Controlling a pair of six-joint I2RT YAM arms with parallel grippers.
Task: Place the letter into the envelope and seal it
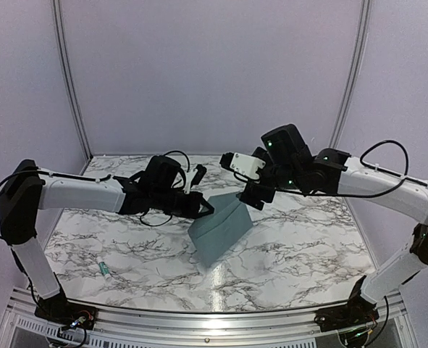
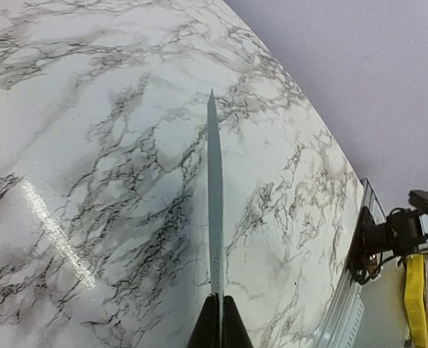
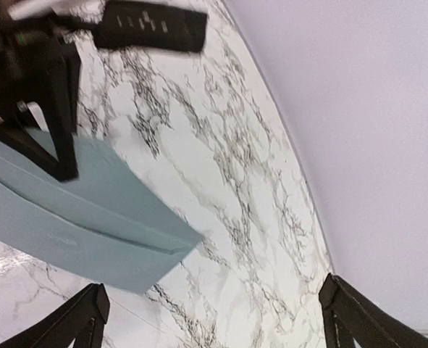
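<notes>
The blue-grey envelope (image 1: 221,228) is held tilted above the marble table, its lower corner close to or on the surface. My left gripper (image 1: 205,208) is shut on its left edge. In the left wrist view the envelope (image 2: 214,203) shows edge-on as a thin strip running out from the shut gripper (image 2: 220,313). My right gripper (image 1: 253,196) is open and empty, just above the envelope's upper right corner. In the right wrist view the envelope (image 3: 76,217) lies left of the open gripper (image 3: 214,319), with the left arm's gripper (image 3: 51,109) on it. No letter shows.
A small green and white tube (image 1: 105,270) lies on the marble table (image 1: 308,239) near the front left. A metal rail (image 1: 199,315) runs along the table's near edge. Pale walls close in the back and sides.
</notes>
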